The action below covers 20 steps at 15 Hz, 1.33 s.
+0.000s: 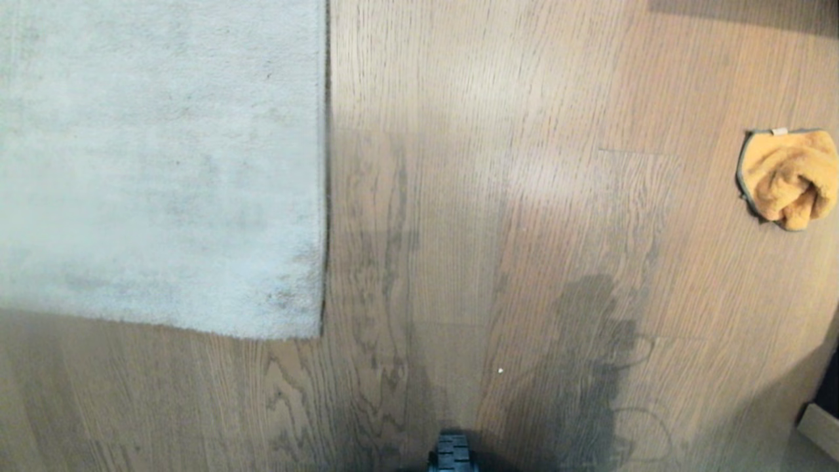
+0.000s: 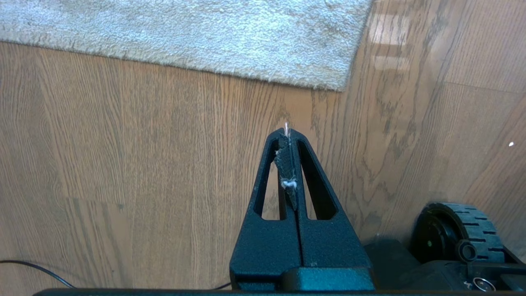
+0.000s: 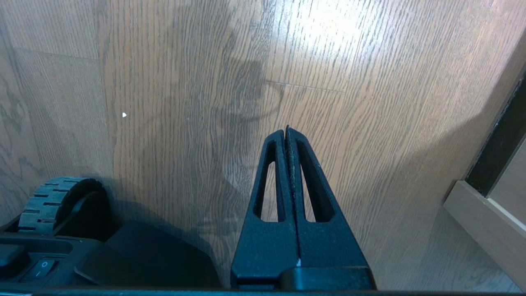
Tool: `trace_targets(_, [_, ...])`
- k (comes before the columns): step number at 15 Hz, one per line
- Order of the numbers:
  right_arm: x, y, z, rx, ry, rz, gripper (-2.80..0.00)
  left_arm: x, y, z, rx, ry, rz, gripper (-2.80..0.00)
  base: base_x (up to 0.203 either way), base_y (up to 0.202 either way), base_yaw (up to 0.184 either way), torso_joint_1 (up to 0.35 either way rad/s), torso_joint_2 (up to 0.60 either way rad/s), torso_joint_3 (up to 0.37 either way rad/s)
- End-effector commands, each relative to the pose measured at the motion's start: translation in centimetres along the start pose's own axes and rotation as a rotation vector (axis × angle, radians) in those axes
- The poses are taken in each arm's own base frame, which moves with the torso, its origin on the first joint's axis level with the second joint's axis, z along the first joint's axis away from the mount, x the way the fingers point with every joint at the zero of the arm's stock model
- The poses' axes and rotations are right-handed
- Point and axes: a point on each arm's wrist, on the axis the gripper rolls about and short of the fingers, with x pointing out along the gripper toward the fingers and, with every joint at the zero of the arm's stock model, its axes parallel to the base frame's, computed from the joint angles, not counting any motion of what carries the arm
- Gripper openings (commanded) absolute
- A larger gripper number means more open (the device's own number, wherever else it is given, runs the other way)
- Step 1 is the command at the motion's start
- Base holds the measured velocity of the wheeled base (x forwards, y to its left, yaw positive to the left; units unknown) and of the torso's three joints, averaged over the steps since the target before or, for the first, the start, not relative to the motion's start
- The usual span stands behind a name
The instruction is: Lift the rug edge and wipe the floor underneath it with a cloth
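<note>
Orange-tan cloth [image 1: 790,178] lies on floor [image 1: 498,196], well right of rug edge [image 1: 324,196]. Left gripper [image 2: 286,133] & right gripper [image 3: 286,130]: both pinched closed, empty. Recommend: open right jaws, grab cloth's bunched fold before lifting rug corner.

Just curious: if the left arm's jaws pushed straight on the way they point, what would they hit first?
Probably the light brown wood-plank floor, just short of the pale grey short-pile rug edge; depth is hard to judge.
</note>
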Motion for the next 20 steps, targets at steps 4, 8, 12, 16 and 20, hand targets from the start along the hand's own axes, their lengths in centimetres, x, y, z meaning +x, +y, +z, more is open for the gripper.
trace_targets(4, [0.01, 0.0, 0.0, -0.001, 0.002, 0.001, -2.8, 0.0, 0.0, 0.0, -0.003, 0.0, 0.001, -2.8, 0.0, 0.0, 0.0, 0.001, 0.0, 0.015])
trace_targets(8, [0.01, 0.0, 0.0, -0.001, 0.002, 0.002, -2.8, 0.0, 0.01, 0.0, -0.004, 0.0, 0.007, -2.8, 0.0, 0.0, 0.0, 0.003, 0.0, 0.167])
trace_targets(12, [0.01, 0.0, 0.0, -0.001, 0.002, 0.001, -2.8, 0.0, 0.02, 0.01, -0.006, -0.001, 0.008, -2.8, 0.0, 0.0, 0.0, 0.003, 0.0, 0.199])
trace_targets(16, [0.01, 0.0, 0.0, -0.001, 0.002, 0.001, -2.8, 0.0, 0.02, 0.02, -0.007, -0.002, 0.01, -2.8, 0.0, 0.0, 0.0, 0.002, 0.0, 0.203])
trace_targets(20, [0.01, 0.0, 0.0, -0.001, 0.002, 0.001, -2.8, 0.0, 0.02, 0.02, -0.007, -0.002, 0.01, -2.8, 0.0, 0.0, 0.0, 0.003, 0.0, 0.204])
